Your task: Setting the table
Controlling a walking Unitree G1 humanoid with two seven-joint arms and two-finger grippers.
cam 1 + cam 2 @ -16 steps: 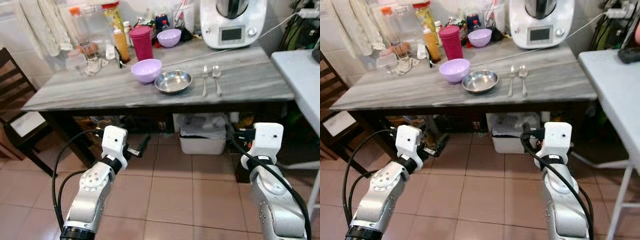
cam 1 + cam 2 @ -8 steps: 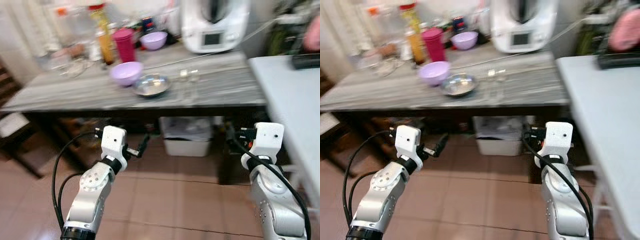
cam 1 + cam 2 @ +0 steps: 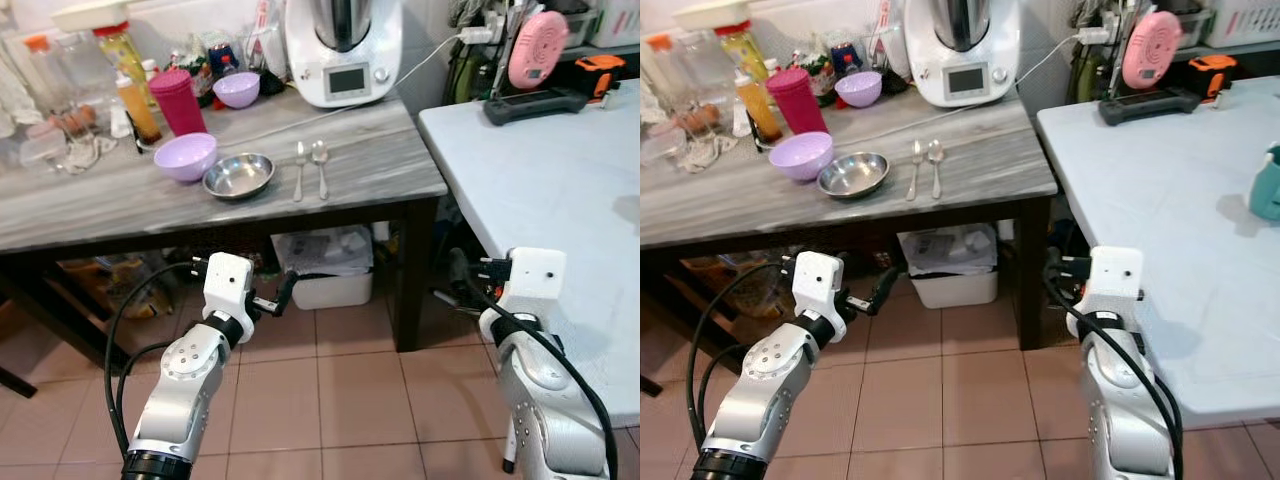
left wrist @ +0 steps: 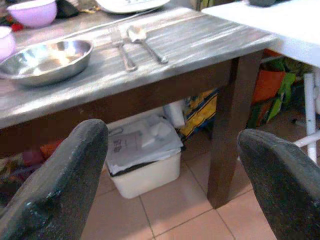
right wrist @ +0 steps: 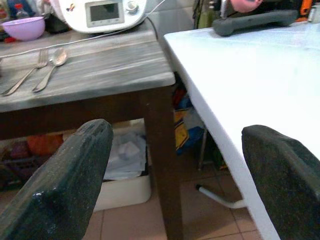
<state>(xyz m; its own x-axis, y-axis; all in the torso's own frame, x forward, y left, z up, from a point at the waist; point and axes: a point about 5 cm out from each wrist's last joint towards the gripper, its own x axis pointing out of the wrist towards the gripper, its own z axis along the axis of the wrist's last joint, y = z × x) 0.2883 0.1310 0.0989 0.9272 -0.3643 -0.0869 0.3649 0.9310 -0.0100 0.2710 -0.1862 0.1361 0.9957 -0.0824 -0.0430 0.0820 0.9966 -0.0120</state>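
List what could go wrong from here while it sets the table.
1. The fork and spoon lie close side by side, thin and flat on the grey table; a grab may catch both or slip.
2. The steel bowl sits right against the purple bowl, so reaching for one may knock the other.
3. The white table edge stands close by the right gripper; lifting that arm may bump it.

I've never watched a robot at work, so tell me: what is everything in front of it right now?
Grey table: one, left.
White table: one, right.
Lilac bowls: two, one beside the steel bowl, one further back.
Steel bowl: one, grey table.
Fork and spoon: side by side.
Pink cup: one.
White appliance: one.
White bin: under grey table.
Left claw: open, low.
Right claw: open, low.
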